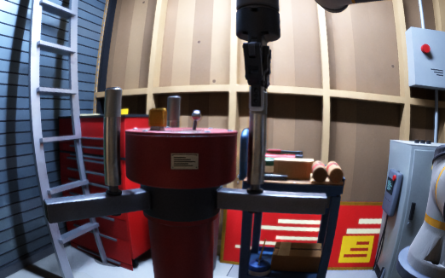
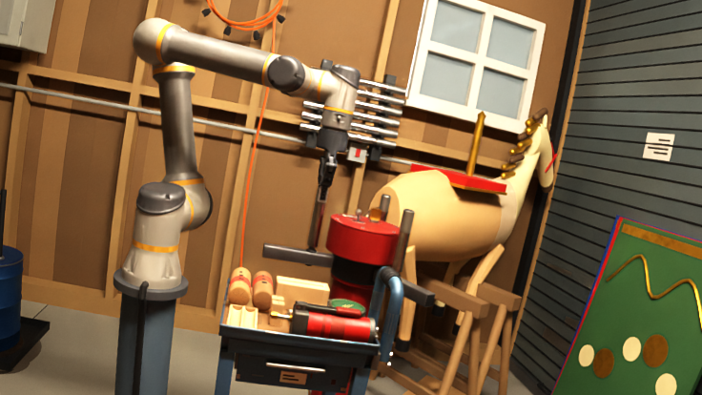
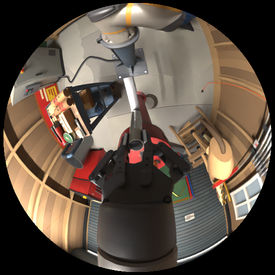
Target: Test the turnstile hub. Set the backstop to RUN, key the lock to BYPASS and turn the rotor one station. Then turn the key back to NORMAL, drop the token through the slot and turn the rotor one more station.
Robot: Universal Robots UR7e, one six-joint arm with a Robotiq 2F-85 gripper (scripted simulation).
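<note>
The red turnstile hub [image 1: 181, 160] [image 2: 362, 238] [image 3: 147, 133] stands on a red column. Grey rotor arms stick out from its dark collar. Each arm carries an upright steel post. On the hub's top sit an amber block [image 1: 157, 117], a steel cylinder [image 1: 173, 111] and a small ball-tipped lever [image 1: 195, 116]. The rotor arm [image 1: 273, 200] on the cart side carries a post [image 1: 257, 153] [image 2: 314, 226] [image 3: 135, 133]. My gripper [image 1: 257, 100] [image 2: 321, 194] [image 3: 136, 143] hangs straight down over this post's top end. It is closed on the post.
A blue tool cart [image 2: 299, 339] [image 1: 290, 187] stands close beside the hub, loaded with wooden blocks, rolls and a red canister. A ladder [image 1: 55, 128] and red tool chest lie beyond the hub. A wooden carousel horse [image 2: 456, 216] stands on trestles behind.
</note>
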